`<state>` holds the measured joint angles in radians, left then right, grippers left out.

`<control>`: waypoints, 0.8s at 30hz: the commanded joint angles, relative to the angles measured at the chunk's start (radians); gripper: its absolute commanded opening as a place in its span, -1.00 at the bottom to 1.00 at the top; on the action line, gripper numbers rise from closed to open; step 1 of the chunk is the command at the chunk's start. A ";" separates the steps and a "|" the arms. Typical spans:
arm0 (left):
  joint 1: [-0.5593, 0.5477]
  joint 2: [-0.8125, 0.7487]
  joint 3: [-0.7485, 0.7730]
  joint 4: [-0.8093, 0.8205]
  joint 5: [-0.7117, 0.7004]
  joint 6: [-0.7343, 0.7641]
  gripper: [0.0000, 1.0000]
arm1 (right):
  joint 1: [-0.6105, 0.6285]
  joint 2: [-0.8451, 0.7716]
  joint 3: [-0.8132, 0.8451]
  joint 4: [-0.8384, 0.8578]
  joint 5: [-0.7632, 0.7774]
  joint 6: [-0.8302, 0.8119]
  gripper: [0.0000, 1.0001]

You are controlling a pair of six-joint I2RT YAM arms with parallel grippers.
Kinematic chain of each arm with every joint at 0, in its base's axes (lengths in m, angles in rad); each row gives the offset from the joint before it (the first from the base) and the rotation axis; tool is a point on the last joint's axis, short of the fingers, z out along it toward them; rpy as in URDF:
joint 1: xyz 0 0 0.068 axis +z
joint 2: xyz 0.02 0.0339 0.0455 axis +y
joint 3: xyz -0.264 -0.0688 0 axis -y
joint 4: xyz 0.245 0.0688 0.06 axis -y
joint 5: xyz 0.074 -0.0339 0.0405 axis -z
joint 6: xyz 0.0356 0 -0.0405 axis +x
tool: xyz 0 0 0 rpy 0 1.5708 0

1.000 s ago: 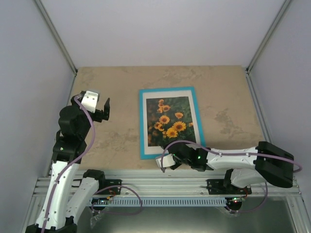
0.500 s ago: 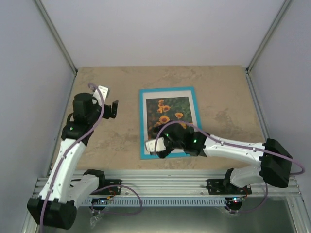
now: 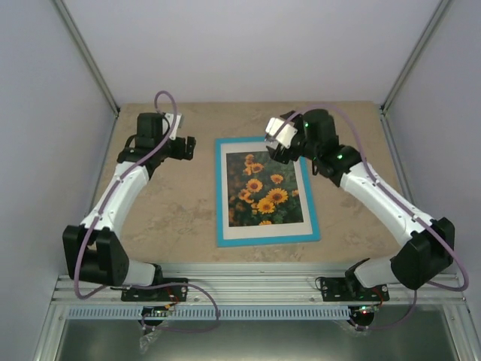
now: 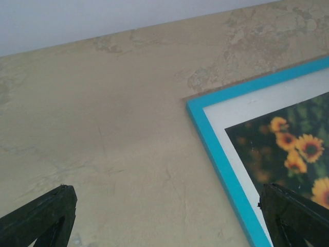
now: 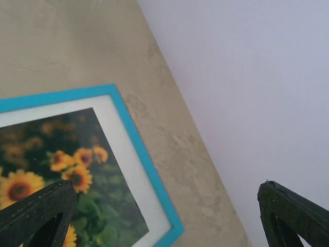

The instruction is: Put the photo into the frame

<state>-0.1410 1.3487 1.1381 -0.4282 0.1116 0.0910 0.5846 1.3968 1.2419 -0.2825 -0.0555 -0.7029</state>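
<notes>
Beige mottled table [image 3: 161,214] is seen bearing the frame [image 3: 222,226] flat at its middle; the photo [image 3: 264,188] is set inside it; the left gripper [image 3: 188,147] and right gripper [image 3: 275,150] are held wide open, empty, by its far corners.

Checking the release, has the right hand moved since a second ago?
Yes. The right hand went from the near edge of the frame to its far right corner.
</notes>
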 commanded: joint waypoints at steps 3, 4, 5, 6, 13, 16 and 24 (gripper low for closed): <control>0.007 0.118 0.105 -0.006 0.082 -0.041 0.99 | -0.186 0.079 0.089 -0.226 -0.218 0.081 0.95; 0.007 0.140 0.116 -0.010 0.094 -0.044 0.99 | -0.218 0.094 0.093 -0.251 -0.249 0.083 0.95; 0.007 0.163 0.127 -0.019 0.103 -0.045 0.99 | -0.243 0.110 0.103 -0.276 -0.275 0.081 0.95; 0.007 0.197 0.141 -0.029 0.112 -0.047 0.98 | -0.272 0.130 0.116 -0.307 -0.298 0.074 0.95; 0.007 0.377 0.229 -0.105 0.249 -0.045 0.99 | -0.426 0.358 0.253 -0.539 -0.468 0.068 0.95; 0.007 0.460 0.266 -0.122 0.262 -0.050 0.98 | -0.481 0.497 0.344 -0.654 -0.525 0.071 0.95; 0.007 0.647 0.345 -0.143 0.379 -0.081 0.87 | -0.573 0.756 0.491 -0.721 -0.607 0.158 0.95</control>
<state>-0.1390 1.9408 1.4349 -0.5465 0.3916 0.0338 0.0315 2.1014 1.6901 -0.9367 -0.5835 -0.6060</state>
